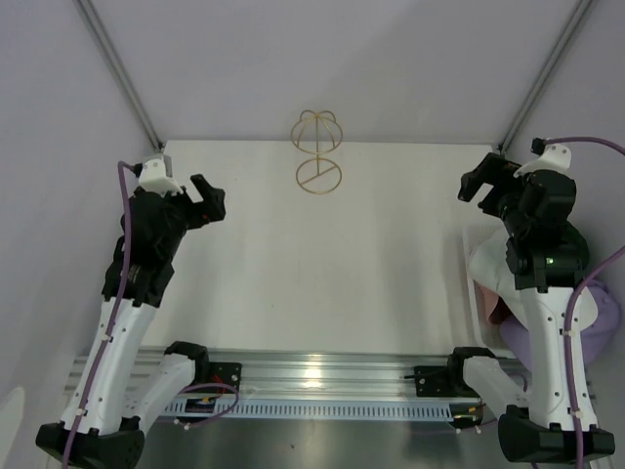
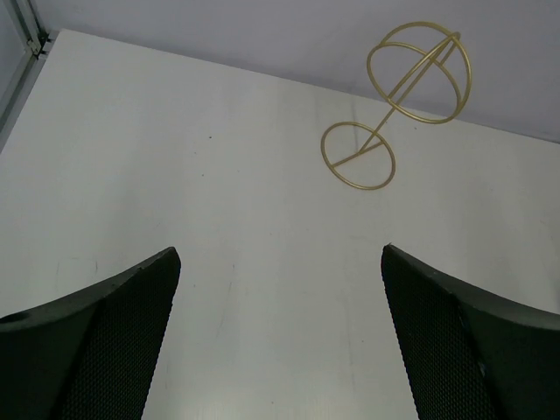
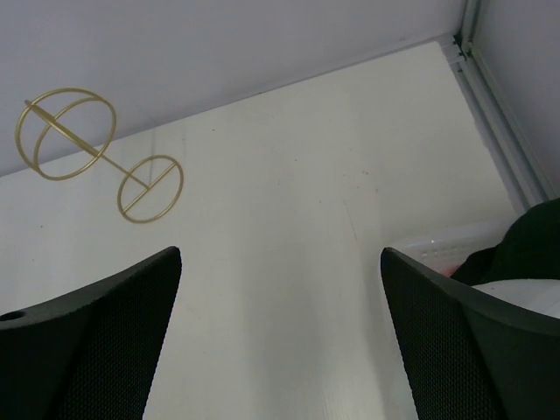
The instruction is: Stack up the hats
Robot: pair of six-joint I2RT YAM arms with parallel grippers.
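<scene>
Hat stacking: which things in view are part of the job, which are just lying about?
Job: lavender hat, black hat, both partly hidden; gold wire stand; left claw, right claw, both open.
Lying about: white basket.

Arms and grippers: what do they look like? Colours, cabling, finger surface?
The left arm and right arm have white lower links, black upper joints and a purple cable along each. The left gripper and right gripper are black, each backed by a white camera housing. Their fingers are broad, black and mesh-textured. A small green light shows on the right arm.
</scene>
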